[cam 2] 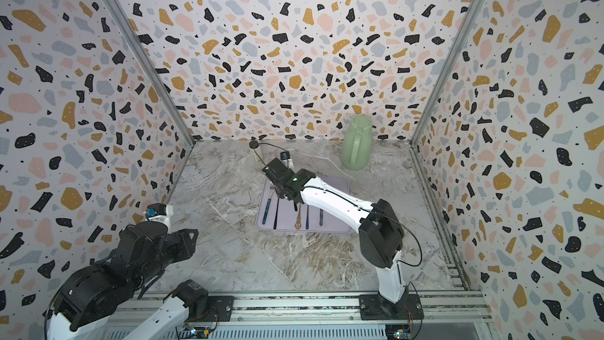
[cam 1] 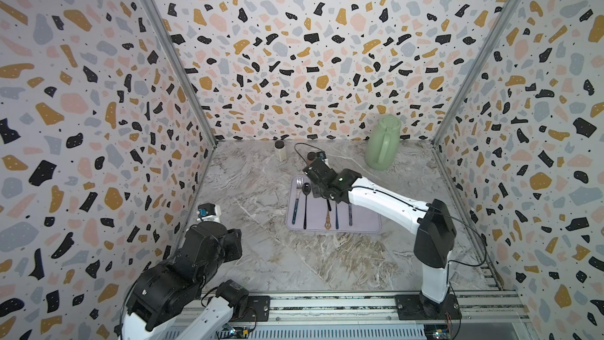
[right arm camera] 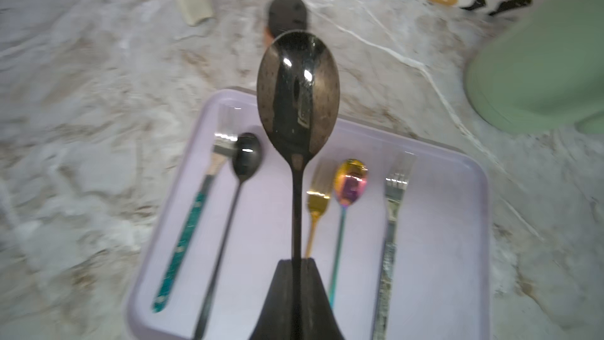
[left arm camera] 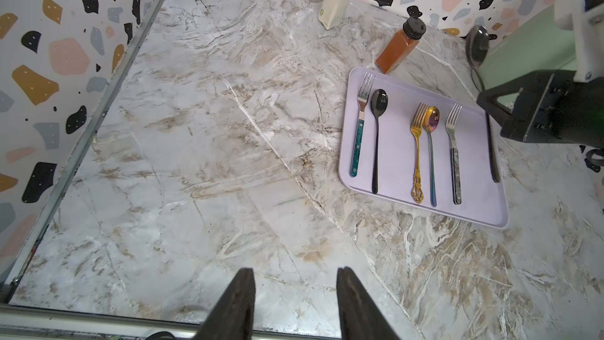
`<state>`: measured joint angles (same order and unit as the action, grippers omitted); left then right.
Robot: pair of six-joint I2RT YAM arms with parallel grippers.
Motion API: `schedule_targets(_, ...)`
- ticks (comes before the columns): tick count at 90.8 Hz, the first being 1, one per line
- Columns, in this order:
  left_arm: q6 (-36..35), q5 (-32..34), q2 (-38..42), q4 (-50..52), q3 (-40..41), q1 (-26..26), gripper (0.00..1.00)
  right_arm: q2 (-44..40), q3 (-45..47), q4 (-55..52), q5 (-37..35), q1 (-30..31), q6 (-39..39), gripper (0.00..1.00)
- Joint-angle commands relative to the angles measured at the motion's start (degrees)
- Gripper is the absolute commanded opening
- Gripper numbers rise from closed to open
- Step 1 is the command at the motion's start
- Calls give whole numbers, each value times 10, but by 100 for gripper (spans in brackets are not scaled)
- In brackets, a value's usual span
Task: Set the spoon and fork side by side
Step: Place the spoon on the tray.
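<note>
Large black spoon [right arm camera: 297, 93] was held over the lilac tray [right arm camera: 457, 224], handle pinched in the right jaws. Grey-handled fork [right arm camera: 390, 224] lay alone on the tray, unpaired. Best lowered level and parallel just beside that fork, bowl matching tines, before release. Left jaws part-open, empty, over the counter [left arm camera: 196, 158].

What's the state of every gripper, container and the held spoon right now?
Right gripper: shut on large black metal spoon, bowl raised.
Left gripper: open, empty.
Clear square bottle of white liquid: upright, capped.
Clear square bottle of orange liquid: upright, capped.
Pale green plastic jug: upright, lid on.
Grey-handled steel fork: flat on lavender rectangular tray.
</note>
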<state>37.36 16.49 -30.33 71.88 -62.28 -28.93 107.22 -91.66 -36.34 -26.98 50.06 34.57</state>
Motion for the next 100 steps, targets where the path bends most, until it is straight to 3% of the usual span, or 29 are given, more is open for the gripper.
schedule_targets(1,9,-15,-9,-24,-8,3,44,-55,91,14,-11,-29,23,6)
schedule_targets(32,4,-37,-26,-39,-14,4,44,-90,254,81,98,-154,4,0)
schedule_targets(77,-2,-49,-47,-69,-6,4,44,13,209,98,151,-170,11,0)
schedule_targets(100,-1,-51,-46,-73,2,3,44,22,210,102,156,-171,15,7)
